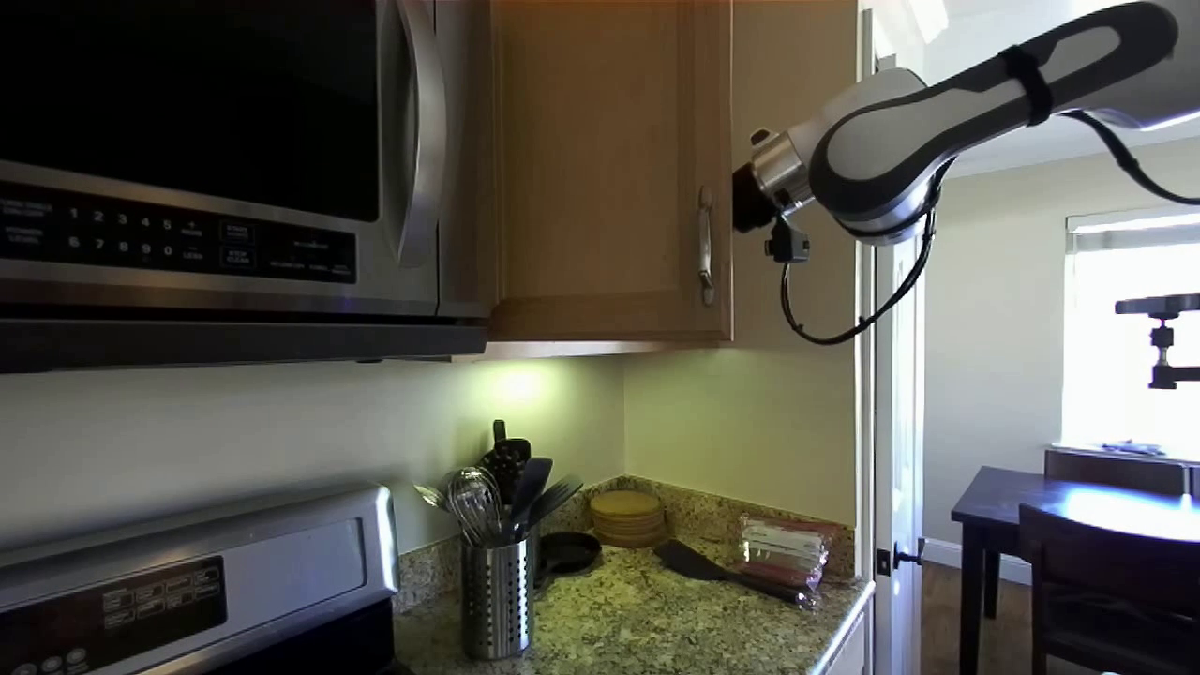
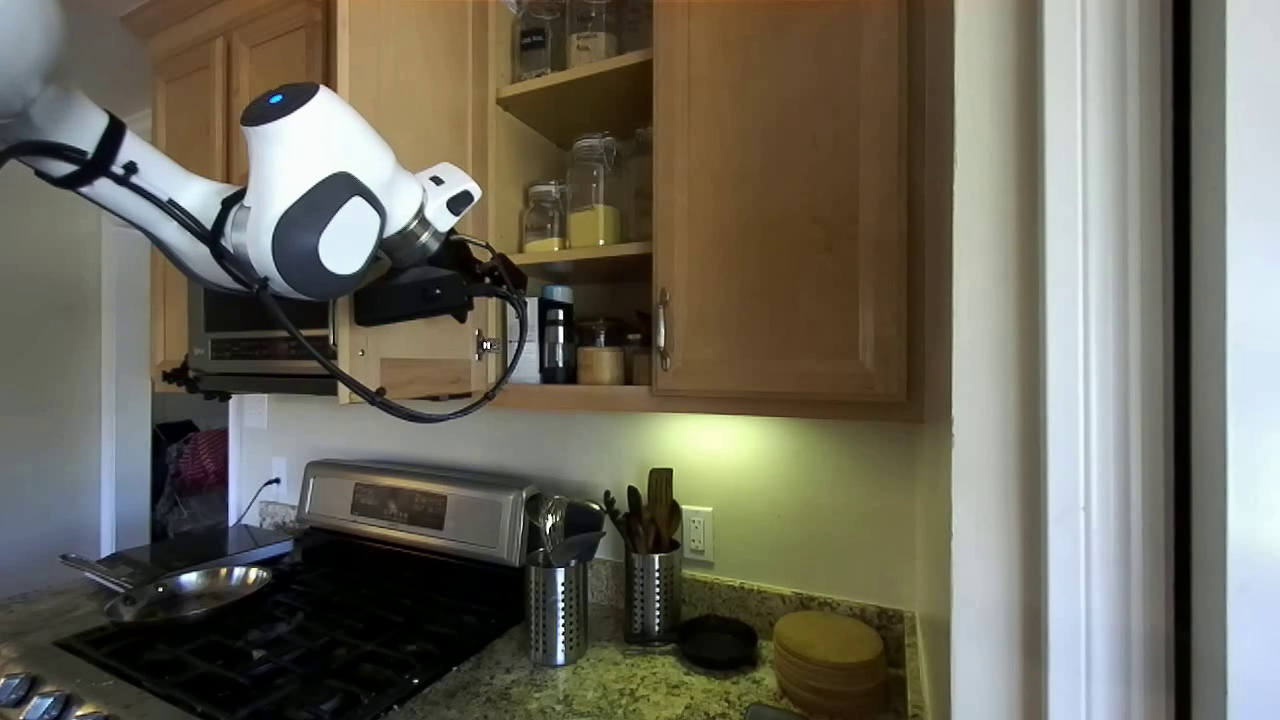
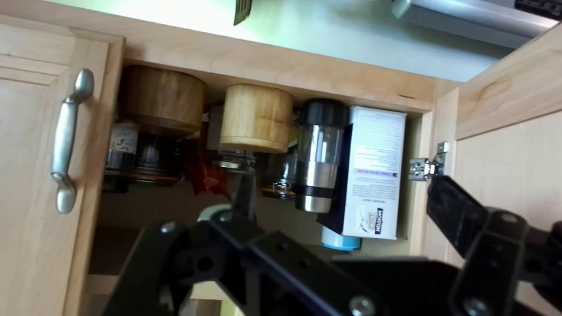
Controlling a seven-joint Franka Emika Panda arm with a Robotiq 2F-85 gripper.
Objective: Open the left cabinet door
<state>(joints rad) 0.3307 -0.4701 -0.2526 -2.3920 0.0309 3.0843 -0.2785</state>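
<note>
left cabinet door (image 2: 415, 90): it stands open, out to the left of the closed door (image 2: 780, 200) as i face the pair, its inner side turned toward the closed door.
left handle (image 1: 706, 246): on the outer face near the free edge, the side away from the closed door; nothing has hold of it.
hinge (image 3: 428, 166): bared in the wrist view, across the gap from the closed door.
gripper (image 3: 342, 188): jaws wide apart, and i see nothing pinched between them; it sits between the closed door and the open one. whether a finger (image 3: 456, 215) touches the open door's inner side, i can't tell.
white box (image 3: 377, 171): beside the tumbler (image 3: 322, 156), both inside, to the left of the closed door.
cabinet (image 2: 600, 397): going by how things lie, i'd call this the tail end of the opening step, perhaps the whole job done.
arm (image 2: 340, 220): next, as i judge it, a light push on the inner side, away from the closed door, if more swing is wanted; otherwise a clean retreat straight out. no grasp seems called for, only care not to clip the closed door on the way.
</note>
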